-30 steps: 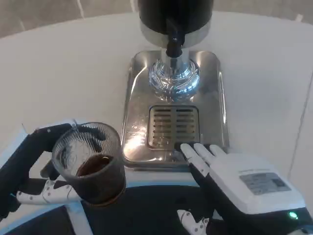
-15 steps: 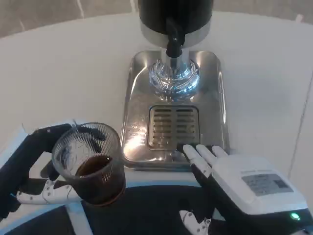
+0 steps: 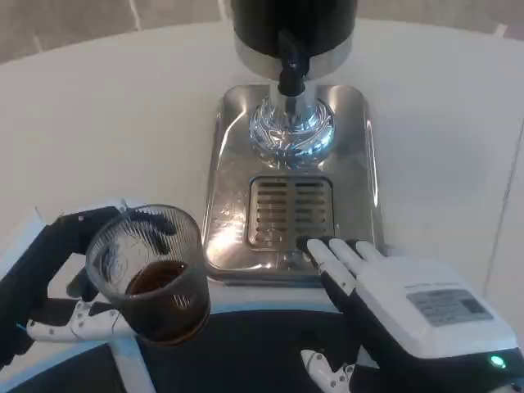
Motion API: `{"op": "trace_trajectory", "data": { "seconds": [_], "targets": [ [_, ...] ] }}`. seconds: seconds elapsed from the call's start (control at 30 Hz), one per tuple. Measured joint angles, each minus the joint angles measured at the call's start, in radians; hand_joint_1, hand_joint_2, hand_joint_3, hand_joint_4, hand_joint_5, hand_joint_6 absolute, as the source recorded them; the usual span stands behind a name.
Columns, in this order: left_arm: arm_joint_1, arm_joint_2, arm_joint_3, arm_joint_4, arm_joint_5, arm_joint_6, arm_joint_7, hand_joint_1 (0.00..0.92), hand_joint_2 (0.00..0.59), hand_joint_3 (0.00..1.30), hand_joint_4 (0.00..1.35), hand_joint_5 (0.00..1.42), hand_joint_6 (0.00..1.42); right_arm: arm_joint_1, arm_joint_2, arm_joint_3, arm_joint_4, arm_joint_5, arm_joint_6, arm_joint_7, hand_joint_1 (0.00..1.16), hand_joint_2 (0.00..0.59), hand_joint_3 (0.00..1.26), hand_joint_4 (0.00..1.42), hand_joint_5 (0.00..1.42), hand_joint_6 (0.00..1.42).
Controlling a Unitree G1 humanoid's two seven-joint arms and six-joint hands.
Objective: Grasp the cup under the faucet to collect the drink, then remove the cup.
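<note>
A ribbed clear glass cup (image 3: 150,273) with dark drink in its bottom is held by my left hand (image 3: 57,278) at the lower left, off the dispenser's tray. The black faucet (image 3: 291,65) hangs from the black dispenser at the top centre, above the steel drip tray (image 3: 229,164) and its slotted grate (image 3: 291,213). My right hand (image 3: 393,303) lies at the lower right, palm down, holding nothing, its fingertips (image 3: 323,250) at the tray's front edge.
The white table (image 3: 106,123) spreads to the left and right of the dispenser. A dark surface with a light-blue rim lies at the bottom edge below both hands.
My right hand has hardly moved. The cup and my left hand stay where they were.
</note>
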Motion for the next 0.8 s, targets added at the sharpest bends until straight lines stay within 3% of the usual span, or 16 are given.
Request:
{"op": "trace_trajectory", "data": {
  "seconds": [0.43,0.8],
  "targets": [
    [0.158,0.0,0.038,-0.138,-0.048,0.016,-0.002,0.581,0.036,0.98,1.18,1.33,1.42,0.034,-0.004,0.048,-0.008,-0.023,-0.037,0.0,0.32,0.57,0.0,0.0,0.0,0.0],
    [0.22,0.0,0.07,-0.163,-0.053,0.036,-0.002,0.581,0.036,0.98,1.18,1.33,1.42,0.052,-0.004,0.048,-0.008,-0.031,-0.048,-0.01,0.34,0.568,0.0,0.0,0.0,0.0]
  ]
}}
